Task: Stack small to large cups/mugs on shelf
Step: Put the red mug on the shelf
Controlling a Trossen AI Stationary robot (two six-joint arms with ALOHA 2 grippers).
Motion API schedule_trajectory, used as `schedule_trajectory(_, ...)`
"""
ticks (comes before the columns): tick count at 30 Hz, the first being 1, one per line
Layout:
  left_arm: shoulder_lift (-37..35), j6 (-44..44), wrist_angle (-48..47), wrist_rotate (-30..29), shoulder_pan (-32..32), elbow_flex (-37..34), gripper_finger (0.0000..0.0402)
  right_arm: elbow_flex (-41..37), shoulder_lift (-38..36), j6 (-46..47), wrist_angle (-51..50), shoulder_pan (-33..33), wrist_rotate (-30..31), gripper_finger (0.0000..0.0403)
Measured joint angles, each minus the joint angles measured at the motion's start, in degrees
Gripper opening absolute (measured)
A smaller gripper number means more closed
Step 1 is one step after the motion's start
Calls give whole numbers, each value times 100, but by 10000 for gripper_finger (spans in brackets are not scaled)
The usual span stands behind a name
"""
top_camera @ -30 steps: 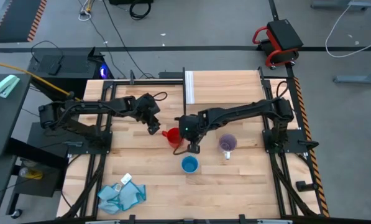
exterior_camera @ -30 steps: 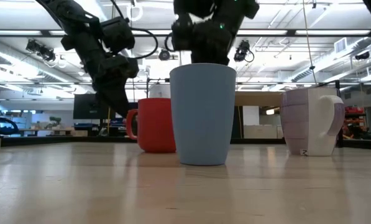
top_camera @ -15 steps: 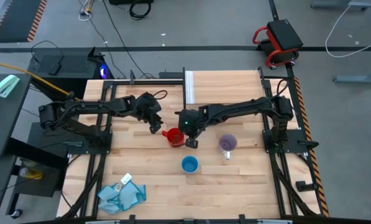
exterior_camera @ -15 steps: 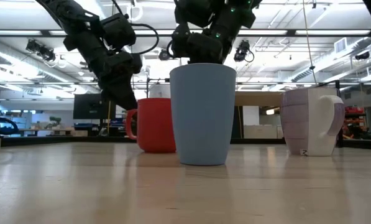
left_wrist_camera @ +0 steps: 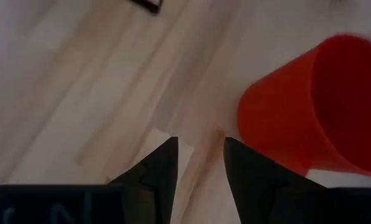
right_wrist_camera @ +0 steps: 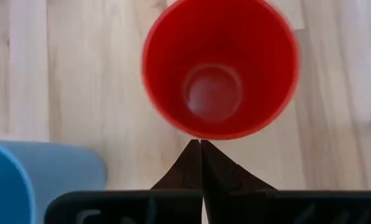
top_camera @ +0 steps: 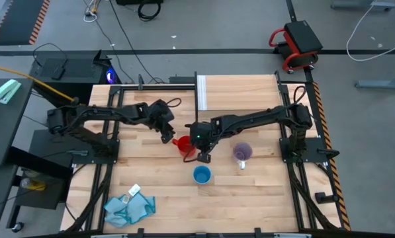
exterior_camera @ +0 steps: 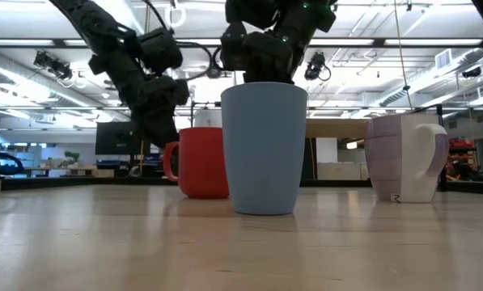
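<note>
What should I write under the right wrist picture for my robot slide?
Right gripper, fingers shut, just beside the empty red mug, with the blue mug nearby.

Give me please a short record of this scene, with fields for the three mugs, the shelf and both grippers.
red mug: upright on the table, between the two grippers
blue mug: upright, nearer the front edge
lilac mug: upright, to the right
shelf: at the back, no mug on it
left gripper: slightly open, beside the red mug, holding nothing
right gripper: shut, empty, just beside the red mug's rim
</note>
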Motion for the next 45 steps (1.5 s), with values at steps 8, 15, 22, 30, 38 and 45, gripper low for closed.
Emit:
schedule_trajectory(8,210,-82,46,167,-13,0,131,0,0,-181,96,-230,15,0)
schedule_trajectory(15,208,-306,33,350,-368,0,126,0,0,-370,199,-483,15,0)
schedule_trajectory(22,208,-622,-4,354,-840,0,130,0,0,-407,126,-698,13,0)
schedule_trajectory(30,204,-907,-72,353,-1178,0,124,0,-31,-177,-402,-204,-22,0)
schedule_trajectory(38,203,-1315,-73,527,-1481,0,130,0,-33,-108,-318,228,-164,0)
schedule_trajectory(45,201,-1500,500,558,-1727,0,127,0,-33,-293,-23,89,-151,0)
